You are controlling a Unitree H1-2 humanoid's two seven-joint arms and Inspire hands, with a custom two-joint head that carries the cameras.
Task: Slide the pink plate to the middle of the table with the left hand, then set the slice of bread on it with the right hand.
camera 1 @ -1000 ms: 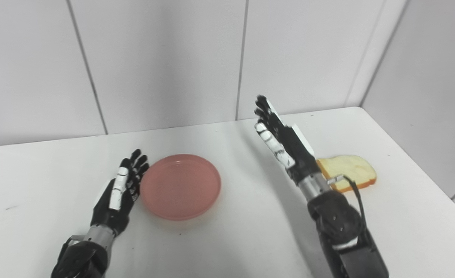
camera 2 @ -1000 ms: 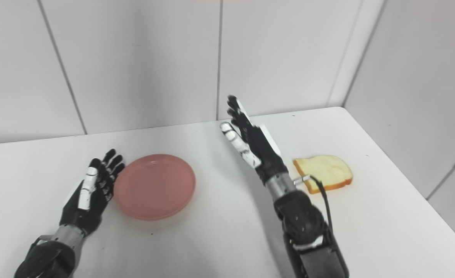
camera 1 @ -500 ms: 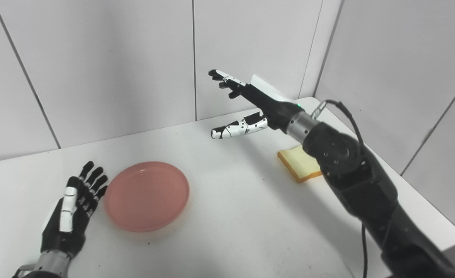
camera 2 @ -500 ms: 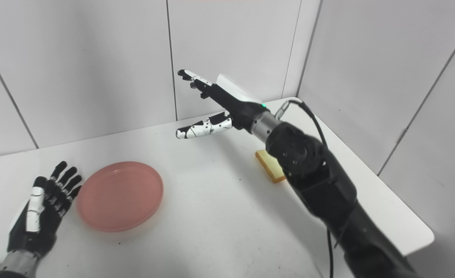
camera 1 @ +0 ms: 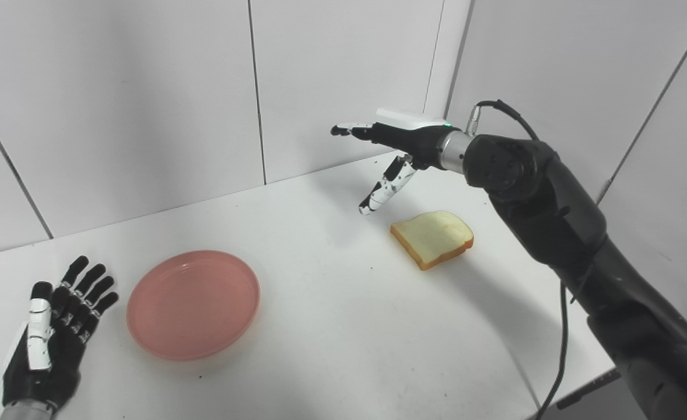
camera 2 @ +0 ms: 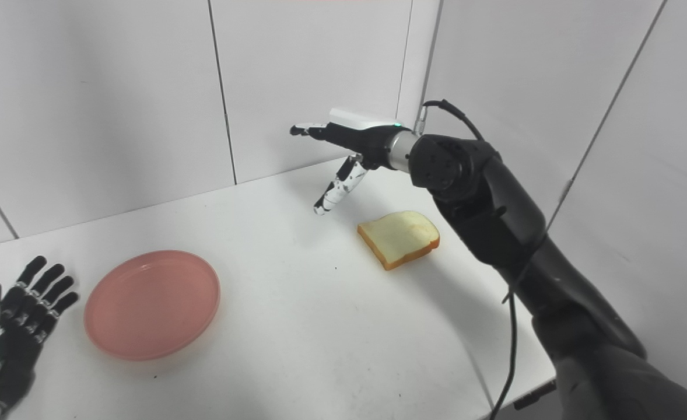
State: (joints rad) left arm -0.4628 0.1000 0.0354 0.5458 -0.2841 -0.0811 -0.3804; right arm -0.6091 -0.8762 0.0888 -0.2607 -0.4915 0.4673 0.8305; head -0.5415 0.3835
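Note:
The pink plate [camera 1: 193,304] lies on the white table [camera 1: 343,326], left of its middle. My left hand [camera 1: 52,341] lies open and empty on the table just left of the plate, apart from it, fingers spread. The slice of bread [camera 1: 434,238] lies flat at the right. My right hand [camera 1: 390,149] is open and empty, raised above the table behind and left of the bread, fingers pointing left and thumb hanging down. The same scene shows in the right eye view: plate [camera 2: 152,303], bread [camera 2: 400,231], right hand [camera 2: 349,146], left hand [camera 2: 8,332].
White tiled walls [camera 1: 145,87] close the table at the back and right. The table's right front edge [camera 1: 588,373] lies under my right forearm. A black cable [camera 1: 562,326] hangs from the right arm.
The camera has swung right, so the whole picture shifted left. My right arm has reached forward and up, turning the hand flat, and the bread is now uncovered. The left hand has drawn back from the plate.

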